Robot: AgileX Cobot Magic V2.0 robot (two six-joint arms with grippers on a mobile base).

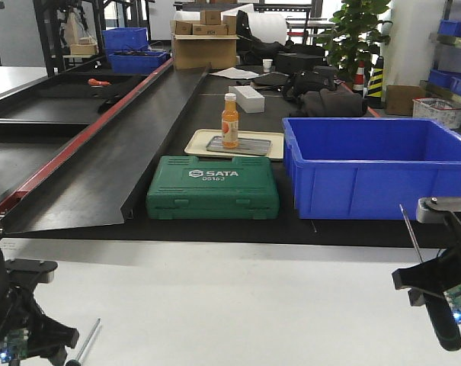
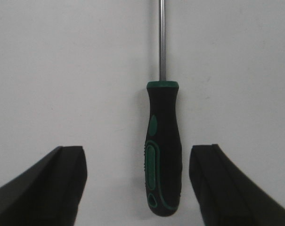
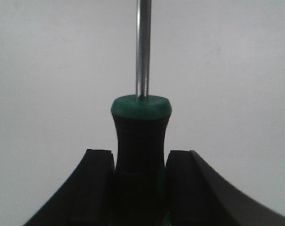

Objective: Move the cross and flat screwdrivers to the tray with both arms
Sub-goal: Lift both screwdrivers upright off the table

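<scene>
Both screwdrivers are light, rigid tools. I judge that the weight sits in the handles, so take hold of them there. The thin steel shafts are smooth and round and would likely slip or swivel between flat pads, while the moulded handles look rubbery and should grip well.

Your left gripper (image 2: 137, 153) has its jaws spread wide, one on each side of the slim screwdriver with the black handle and dark green inlays (image 2: 163, 150), and neither touches it. The tool lies flat on the white tabletop (image 1: 230, 305), with its long bright shaft pointing away from the wrist. The handle swells at the middle. Close there, below the green collar, and expect a small roll as the first pad meets it.

Your right gripper (image 3: 140, 162) is clamped high on the handle of the second screwdriver, dark-handled with a green collar (image 3: 140, 136). In the front view it appears held clear of the tabletop, shaft slanting upward. With the hold still far from the tip, the shaft may swing, so move smoothly.

The wide shallow grey metal tray (image 1: 254, 146) sits well beyond both tools, behind the green SATA tool case (image 1: 212, 187). It rests on a cream plastic tray (image 1: 200, 141), and an orange bottle (image 1: 229, 120) stands on it. You cannot tell which tip is cross and which is flat.
</scene>
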